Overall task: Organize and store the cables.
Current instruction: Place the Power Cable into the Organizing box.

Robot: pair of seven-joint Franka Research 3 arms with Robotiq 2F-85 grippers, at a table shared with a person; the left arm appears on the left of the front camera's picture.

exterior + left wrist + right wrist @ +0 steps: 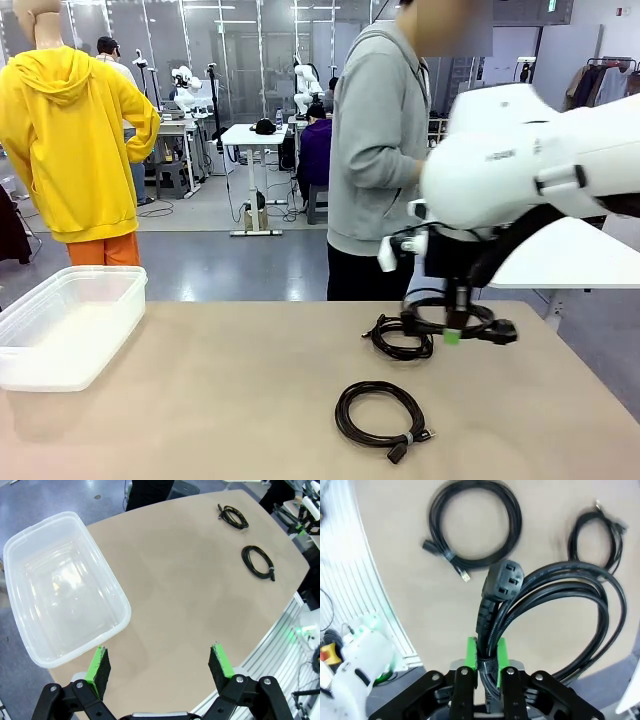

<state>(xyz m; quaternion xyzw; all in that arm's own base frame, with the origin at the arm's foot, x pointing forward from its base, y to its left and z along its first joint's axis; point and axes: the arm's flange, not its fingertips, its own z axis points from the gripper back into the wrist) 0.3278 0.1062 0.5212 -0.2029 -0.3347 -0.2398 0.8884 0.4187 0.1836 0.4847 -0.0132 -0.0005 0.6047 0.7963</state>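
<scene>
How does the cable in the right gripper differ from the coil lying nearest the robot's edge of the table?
The held cable is clamped in the right gripper, its loops held out roughly level; the near coil lies flat on the table, untouched. The held cable is thicker and ends in a chunky three-hole plug; the near coil is thinner, with small plug ends. Both are black and coiled.

Left pincer [158,651] spread wide; right pincer [486,644] clamped tight.

floor [220,262]: grey, smooth | desk [255,132]: white — mid-room | far wall [240,40]: glass panels — lit
</scene>
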